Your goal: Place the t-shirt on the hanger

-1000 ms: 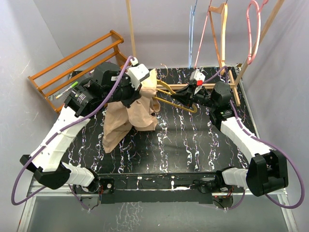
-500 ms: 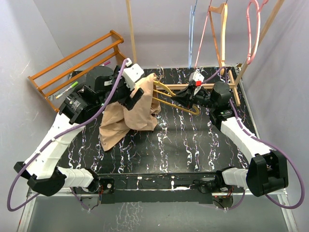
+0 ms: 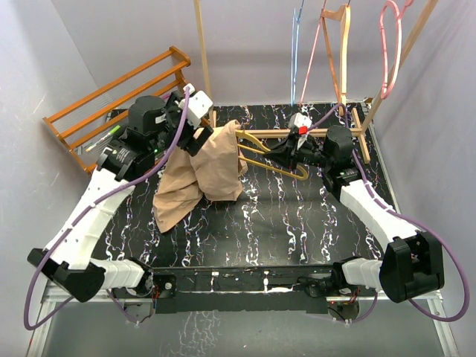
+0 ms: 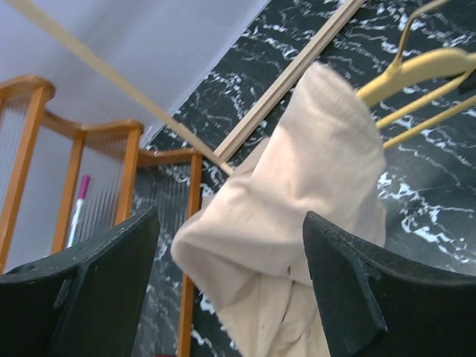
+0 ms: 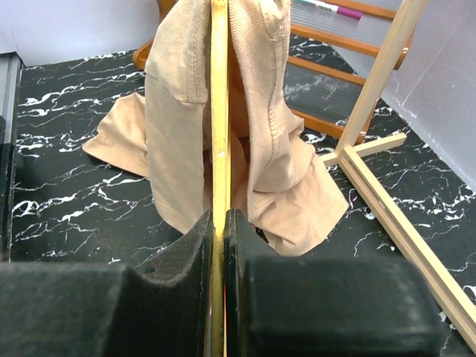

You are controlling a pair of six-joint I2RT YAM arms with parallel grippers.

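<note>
T-shirt of plain tan-beige soft fabric [image 3: 212, 160] hangs bunched over one end of the thin mustard-yellow hanger [image 3: 271, 155]. Its lower part is pooled on the black white-veined bench [image 3: 297, 216], left of centre. Hanger is held off the bench, approx. level, w/ its bare end in the right tool [image 5: 218, 216]. That tool is clenched on the yellow bar, pads tight on both sides. Left tool [image 4: 229, 219] is released: fingers [image 4: 349, 282] spread wide, fabric visible betw. them but touching neither, tool just beside the shirt's top. Orange wooden rack [image 3: 111, 93] stands at far-left corner behind the left arm, w/ a pink marker [image 4: 80, 201] by its slats.
</note>
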